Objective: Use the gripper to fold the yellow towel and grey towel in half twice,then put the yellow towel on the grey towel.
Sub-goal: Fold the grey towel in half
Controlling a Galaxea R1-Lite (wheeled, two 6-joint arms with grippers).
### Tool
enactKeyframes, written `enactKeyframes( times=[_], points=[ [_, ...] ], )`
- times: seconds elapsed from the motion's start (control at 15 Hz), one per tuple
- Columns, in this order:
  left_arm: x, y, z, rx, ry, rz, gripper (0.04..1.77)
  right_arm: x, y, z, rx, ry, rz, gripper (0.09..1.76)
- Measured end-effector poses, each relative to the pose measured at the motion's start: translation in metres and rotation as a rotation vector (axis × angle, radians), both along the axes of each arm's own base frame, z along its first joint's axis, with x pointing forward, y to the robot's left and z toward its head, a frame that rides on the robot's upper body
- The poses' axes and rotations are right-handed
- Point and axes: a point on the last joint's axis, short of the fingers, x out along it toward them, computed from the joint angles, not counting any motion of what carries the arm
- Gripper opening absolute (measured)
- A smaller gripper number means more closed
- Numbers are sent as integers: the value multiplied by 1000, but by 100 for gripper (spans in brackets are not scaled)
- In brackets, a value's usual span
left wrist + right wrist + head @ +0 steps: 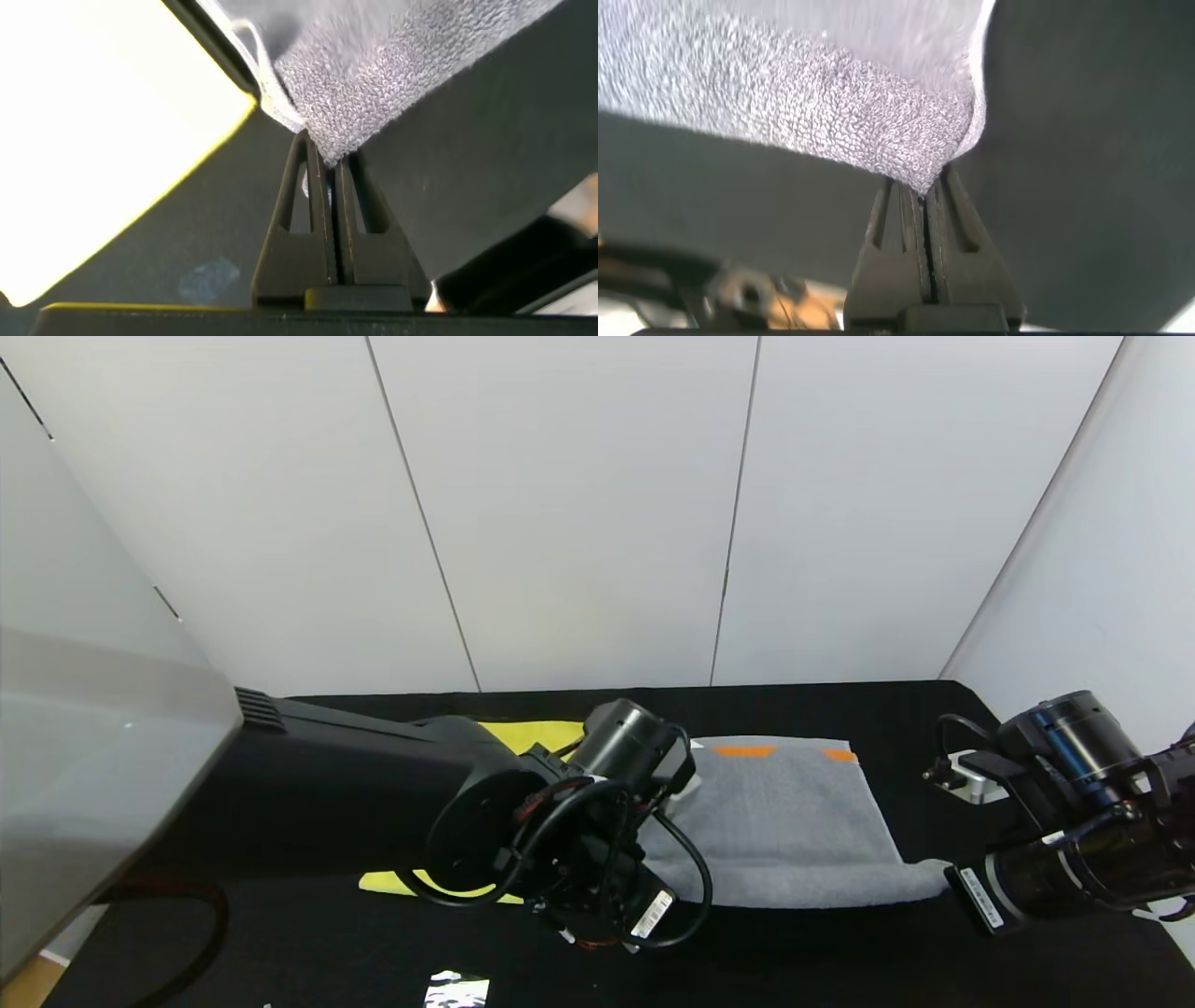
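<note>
Both grippers pinch near corners of grey towel on black table: left gripper, right gripper. Lift evenly w/ both, fold away toward orange band; keep yellow towel clear.

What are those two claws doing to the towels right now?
Left claw shut on grey towel near corner. Right claw shut on the other near corner. Yellow towel flat beside it, untouched. Nothing in the way.

head cam: I look down over black table | wrist cams: each close behind closed fingertips, along them | shared: thick grey terry towel corners
</note>
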Motion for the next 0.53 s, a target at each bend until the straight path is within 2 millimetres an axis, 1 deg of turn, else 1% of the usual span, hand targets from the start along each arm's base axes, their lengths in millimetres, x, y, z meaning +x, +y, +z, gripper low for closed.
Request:
enactKeyframes(
  times=[0.13,0.27,0.53],
  points=[
    [8,-2,8,-30,-22,13,12,9,2,-2,19,-26,-22,14],
    [17,-4,12,-49,-38,25,12,19,2,-2,33,-44,-47,14],
    [35,-5,11,-67,-52,60,12,42,3,-2,55,-89,-82,14]
  ],
)
